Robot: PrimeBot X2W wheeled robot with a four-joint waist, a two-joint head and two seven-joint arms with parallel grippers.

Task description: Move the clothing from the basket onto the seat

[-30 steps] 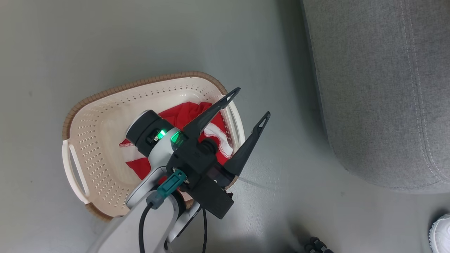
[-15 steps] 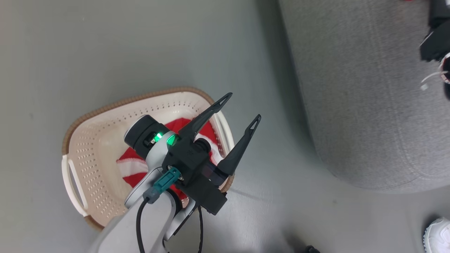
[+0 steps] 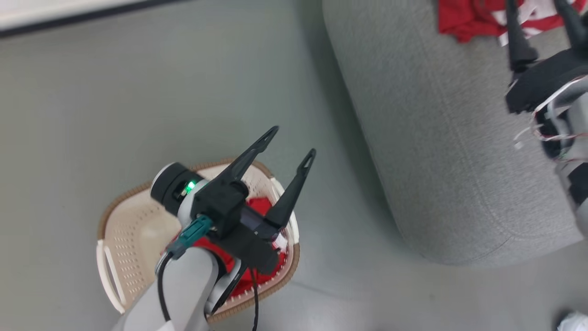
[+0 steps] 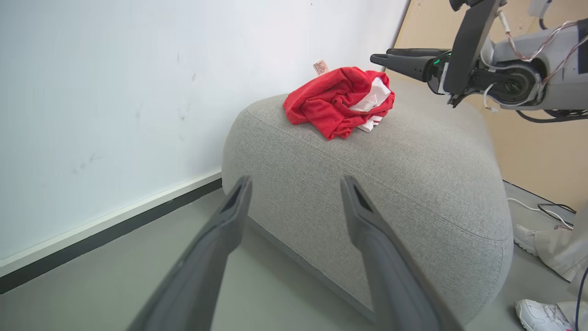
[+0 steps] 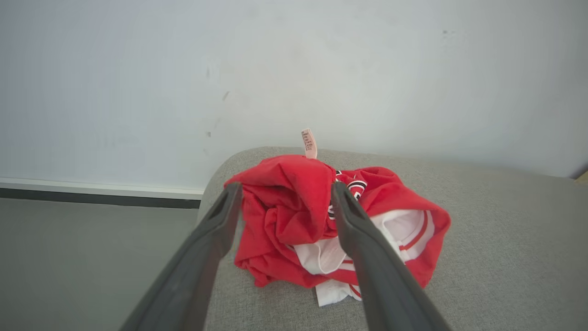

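The cream basket (image 3: 111,257) with a brown rim stands on the floor, and red clothing (image 3: 258,205) lies in it under my left arm. My left gripper (image 3: 294,142) hovers above the basket's far right corner, open and holding nothing; in its wrist view the left gripper (image 4: 295,184) points at the grey seat (image 4: 413,184). A crumpled red garment (image 5: 285,216) with white trim and a small tag (image 5: 308,142) rests on the seat (image 3: 436,138). My right gripper (image 5: 285,187) is open just short of that garment (image 3: 466,20), clear of it.
A white wall with a dark baseboard (image 4: 115,230) runs behind the seat. A person's white shoe (image 4: 542,315) and cables (image 4: 551,209) lie on the floor by the seat's near end. Grey floor (image 3: 138,92) surrounds the basket.
The head camera has swung toward the seat, so the basket sits lower in the picture and the right gripper and the garment on the seat have come into sight. The left gripper stays open.
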